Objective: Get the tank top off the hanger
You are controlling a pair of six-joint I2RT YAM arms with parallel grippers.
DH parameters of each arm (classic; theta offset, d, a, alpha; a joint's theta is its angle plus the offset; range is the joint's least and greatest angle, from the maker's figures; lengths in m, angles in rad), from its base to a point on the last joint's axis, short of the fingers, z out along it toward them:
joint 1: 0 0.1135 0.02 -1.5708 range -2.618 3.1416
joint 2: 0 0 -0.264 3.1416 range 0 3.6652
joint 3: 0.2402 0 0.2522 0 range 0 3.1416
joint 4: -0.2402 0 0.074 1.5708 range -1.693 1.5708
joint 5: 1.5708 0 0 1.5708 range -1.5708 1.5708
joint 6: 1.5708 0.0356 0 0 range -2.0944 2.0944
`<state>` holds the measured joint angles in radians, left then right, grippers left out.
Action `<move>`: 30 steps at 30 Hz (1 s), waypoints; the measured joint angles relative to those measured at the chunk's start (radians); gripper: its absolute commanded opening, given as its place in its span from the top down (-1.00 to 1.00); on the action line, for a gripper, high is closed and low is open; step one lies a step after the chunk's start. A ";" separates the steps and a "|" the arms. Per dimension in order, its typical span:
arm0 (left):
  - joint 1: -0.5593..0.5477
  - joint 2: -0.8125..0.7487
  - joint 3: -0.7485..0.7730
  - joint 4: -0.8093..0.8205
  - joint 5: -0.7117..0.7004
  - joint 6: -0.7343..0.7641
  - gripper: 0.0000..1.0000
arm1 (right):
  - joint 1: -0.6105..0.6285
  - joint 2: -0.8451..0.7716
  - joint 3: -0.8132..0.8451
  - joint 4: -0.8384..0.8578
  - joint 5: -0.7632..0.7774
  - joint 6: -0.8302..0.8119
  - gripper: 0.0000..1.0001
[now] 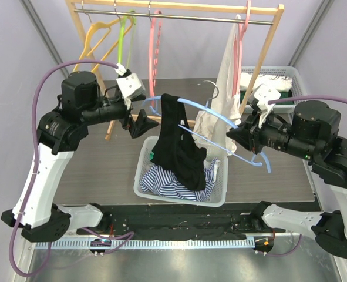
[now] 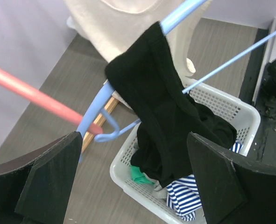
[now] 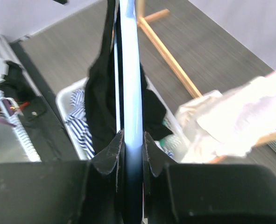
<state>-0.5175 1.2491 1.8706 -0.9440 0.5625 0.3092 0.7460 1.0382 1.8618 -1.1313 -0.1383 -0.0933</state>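
A black tank top (image 1: pixel 176 141) hangs by one strap over the left end of a light blue hanger (image 1: pixel 214 113), its lower part sagging into a white basket (image 1: pixel 139 170). My right gripper (image 1: pixel 236 136) is shut on the hanger's right arm; in the right wrist view the fingers (image 3: pixel 110 154) clamp the blue bar (image 3: pixel 130 93), with the tank top (image 3: pixel 98 102) beyond. My left gripper (image 1: pixel 144 124) stands open just left of the garment, holding nothing. In the left wrist view its jaws (image 2: pixel 133 163) are wide apart, with the tank top (image 2: pixel 161 102) and hanger end (image 2: pixel 98 105) ahead of them.
The basket (image 2: pixel 123 172) holds a striped garment (image 1: pixel 164 179) and a green one (image 2: pixel 140 175). Behind stands a wooden rack (image 1: pixel 179 6) with orange, green and pink hangers and a white garment (image 1: pixel 226 76). A pink hanger bar (image 2: pixel 35 95) crosses near the left gripper. A grey bin of white clothes (image 1: pixel 273 88) sits back right.
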 measured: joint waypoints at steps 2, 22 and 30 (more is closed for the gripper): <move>0.000 -0.004 -0.029 0.019 -0.032 -0.036 -0.99 | 0.000 -0.005 -0.016 -0.014 0.039 -0.012 0.98; -0.174 0.175 -0.099 0.095 -0.119 -0.225 -0.99 | 0.000 -0.032 -0.129 -0.044 0.177 -0.035 0.98; -0.257 0.224 -0.100 0.097 -0.262 -0.193 -0.87 | 0.000 -0.032 -0.183 -0.040 0.163 -0.032 0.98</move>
<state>-0.7742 1.4734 1.7702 -0.8471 0.3008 0.1158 0.7460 1.0061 1.6791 -1.1713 0.0246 -0.1257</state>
